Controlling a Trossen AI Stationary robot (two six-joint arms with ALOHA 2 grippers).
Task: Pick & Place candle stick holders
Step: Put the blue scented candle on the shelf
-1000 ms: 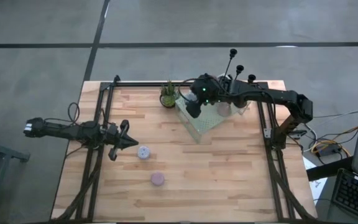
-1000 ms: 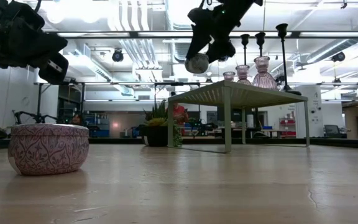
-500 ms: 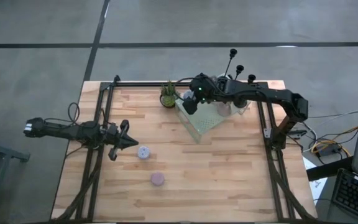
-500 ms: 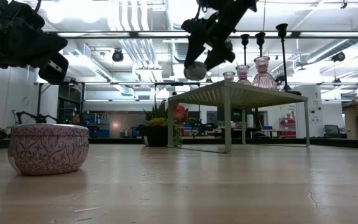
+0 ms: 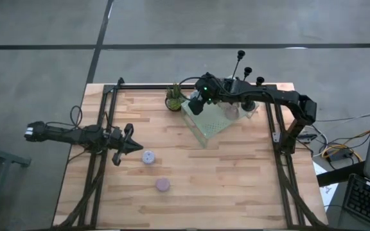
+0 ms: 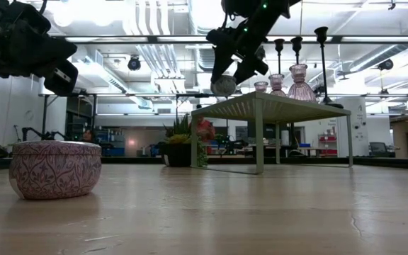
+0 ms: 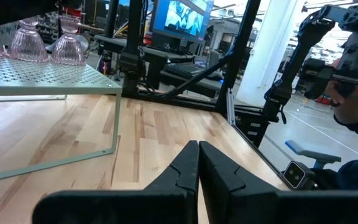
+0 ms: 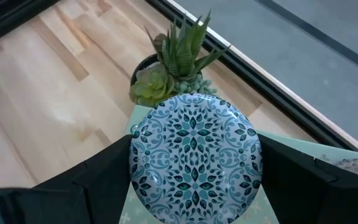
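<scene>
While the blue round holder (image 8: 194, 158) is gripped between the wide-set fingers of the right gripper (image 5: 198, 102), it is held just above the far-left corner of the pale green platform (image 5: 212, 126), beside the potted plant (image 5: 174, 97). A short drop is judged to be what placement calls for. The lilac holder (image 5: 148, 156) and pink holder (image 5: 163, 185) lie on the wooden table (image 5: 236, 179) nearer the left gripper (image 5: 133, 147), which is closed and empty. Pinkish glass cups (image 6: 291, 79) stand on the platform's far side.

Dark jointed arms; green lights
</scene>
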